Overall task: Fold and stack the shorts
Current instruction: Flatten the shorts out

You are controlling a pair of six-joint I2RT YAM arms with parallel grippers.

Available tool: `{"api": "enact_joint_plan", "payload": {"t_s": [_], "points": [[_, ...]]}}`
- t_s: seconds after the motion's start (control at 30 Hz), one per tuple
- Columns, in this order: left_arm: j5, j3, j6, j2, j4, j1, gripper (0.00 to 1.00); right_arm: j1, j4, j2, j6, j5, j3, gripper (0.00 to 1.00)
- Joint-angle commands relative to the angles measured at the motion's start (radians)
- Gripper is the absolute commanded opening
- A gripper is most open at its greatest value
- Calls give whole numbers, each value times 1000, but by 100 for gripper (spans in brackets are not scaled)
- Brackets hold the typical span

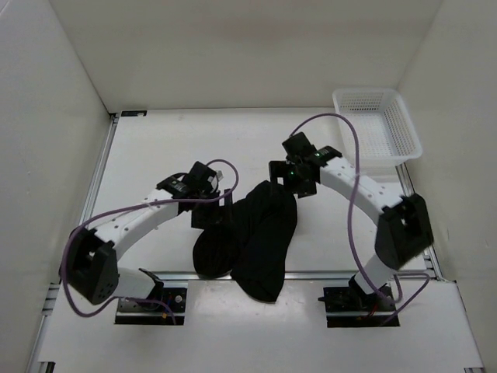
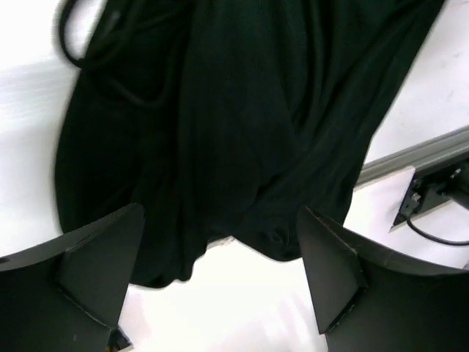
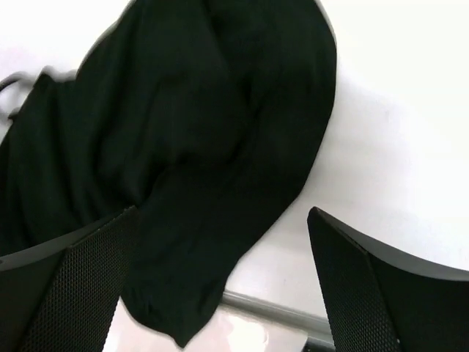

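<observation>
The shorts (image 1: 252,233) lie bunched in a dark heap on the white table (image 1: 155,148) between the 2 arms, their near end lapping over the metal rail (image 1: 326,273). The left gripper (image 2: 220,214) hangs over them with jaws wide apart and empty, and the right gripper (image 3: 221,213) is likewise spread above the cloth, holding nothing. A white basket (image 1: 377,124) sits at the far right corner.

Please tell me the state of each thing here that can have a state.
shorts: bunched, not folded, not held
left gripper: open, over the shorts
right gripper: open, over the shorts
basket: upright, empty
</observation>
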Motion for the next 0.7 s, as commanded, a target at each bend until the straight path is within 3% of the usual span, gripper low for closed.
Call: {"api": "enact_joint_plan", "payload": {"t_s": [0.0, 0.1, 0.13, 0.17, 0.2, 0.23, 0.3, 0.37, 0.43, 0.67], "points": [[21, 7, -35, 72, 88, -18, 87, -18, 51, 148, -58, -28, 142, 100], [12, 30, -35, 132, 100, -27, 71, -18, 78, 277, -67, -53, 219, 98], [12, 30, -35, 146, 100, -27, 56, -18, 88, 301, -78, -64, 230, 92], [12, 45, -35, 168, 100, -27, 47, -18, 88, 343, -78, -73, 240, 87], [1, 56, -35, 179, 100, -27, 34, -18, 99, 362, -87, -103, 262, 76], [1, 76, -25, 189, 100, -27, 13, -18, 99, 392, -87, -114, 276, 43], [10, 102, -16, 198, 100, -17, 10, -27, 99, 402, -87, -136, 322, 13], [21, 171, 9, 198, 79, 14, 10, -36, 77, 411, -87, -156, 369, 0], [1, 249, 29, 198, 40, 58, 10, -49, 47, 387, -98, -156, 467, 0], [-73, 796, 84, 259, -167, 184, 10, -96, 10, 270, -118, -156, 779, 0]]}}
